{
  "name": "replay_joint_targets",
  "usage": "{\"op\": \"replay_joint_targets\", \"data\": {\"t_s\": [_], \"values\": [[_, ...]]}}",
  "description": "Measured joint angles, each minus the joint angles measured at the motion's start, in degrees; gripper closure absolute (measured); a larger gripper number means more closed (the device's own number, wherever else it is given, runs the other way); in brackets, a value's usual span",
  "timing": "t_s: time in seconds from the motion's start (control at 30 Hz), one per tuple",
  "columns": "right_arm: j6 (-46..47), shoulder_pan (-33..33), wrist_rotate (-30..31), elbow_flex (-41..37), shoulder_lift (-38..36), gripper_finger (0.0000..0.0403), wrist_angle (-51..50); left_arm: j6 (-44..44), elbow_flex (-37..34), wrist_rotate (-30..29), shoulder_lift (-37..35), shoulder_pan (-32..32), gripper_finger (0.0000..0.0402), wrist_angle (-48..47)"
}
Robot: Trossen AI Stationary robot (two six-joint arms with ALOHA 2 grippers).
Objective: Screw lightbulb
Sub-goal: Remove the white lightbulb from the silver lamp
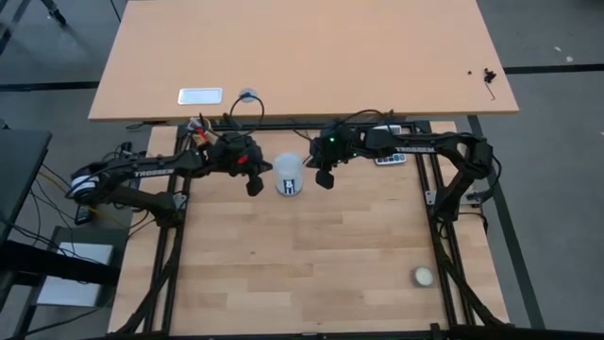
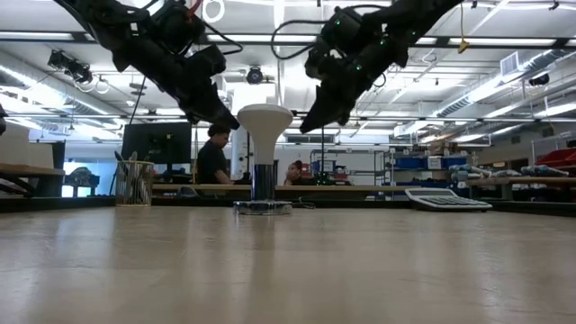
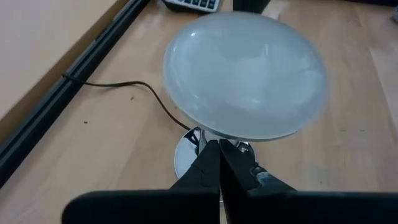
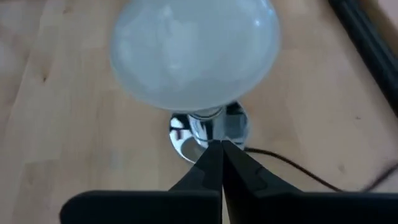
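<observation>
Pincers both closed on nothing. Left pincer [image 1: 254, 187] hangs just left of the bulb [image 1: 289, 174], right pincer [image 1: 325, 178] just right of it, both raised off the tabletop [image 1: 311, 255] and pointing in at the bulb from either side. In each wrist view the fingers [image 3: 219, 167] meet in a tight point with no gap, and neither touches the glass.

Bulb stands upright at the middle of the tabletop, toward the far edge, dome up, metal base down in the socket [image 2: 263, 206]. Thin black cord [image 3: 134, 87] trails away from the socket toward the far edge.

Whether the base is fully threaded home cannot be told from here; it looks seated and straight.

For the turning step, my judgement:
- a pincer must open first; closed tips can only nudge the dome.
- take the bulb low on the cone, not across the widest part of the dome, where smooth glass would slip.
- keep the grip axis level so the bulb stays plumb; a tilt risks cross-threading.
- the socket is light and loose, so it may spin with the bulb. The other pincer should pin it down.
- squeeze gently.

Small cream ball [image 1: 422, 276] lies well apart, near right corner; no concern.
</observation>
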Motion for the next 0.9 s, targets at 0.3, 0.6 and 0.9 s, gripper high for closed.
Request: {"op": "replay_joint_targets", "data": {"t_s": [0.3,0.6,0.9], "values": [[1.0,0.2,-1.0,0.3,1.2,0.0391,3.6,0.0,0.0,0.0,1.1,0.0,0.0401,2.3],[0.4,-0.1,-1.6,2.1,1.2,0.0393,2.2,0.0,0.0,-0.1,1.2,0.0,0.0401,2.6],[0.4,-0.1,-1.7,2.1,1.2,0.0393,2.2,0.0,0.0,-0.1,1.2,0.0,0.0401,2.9]]}}
